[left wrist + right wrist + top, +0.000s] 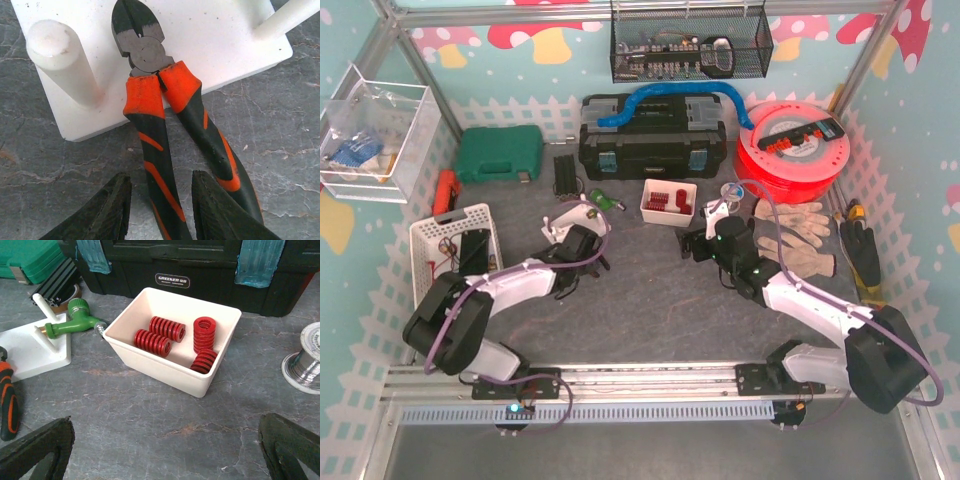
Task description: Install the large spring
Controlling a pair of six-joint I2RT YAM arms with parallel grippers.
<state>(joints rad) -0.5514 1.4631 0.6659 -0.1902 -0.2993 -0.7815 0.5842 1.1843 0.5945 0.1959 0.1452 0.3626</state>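
Several red springs (pixel 159 336) lie in a white bin (pixel 165 371); two lie on their sides and one stands on end (pixel 204 332). My right gripper (pixel 165 426) hangs open in front of the bin, a short way back, with nothing between its fingers. The white peg base (pixel 210 45) carries an upright peg (pixel 60 57). Orange-and-black cutters (pixel 150 75) rest with their head on that base. My left gripper (pixel 160 182) straddles the cutters' left handle, its jaws narrowed, with a gap showing on each side of it.
A green hose nozzle (pixel 75 320) lies on the peg base beside the bin. A black toolbox (pixel 170 270) stands behind the bin and a wire spool (pixel 305 365) to its right. Gloves (pixel 800 235), an orange reel (pixel 795 145) and a white basket (pixel 455 240) ring the work area.
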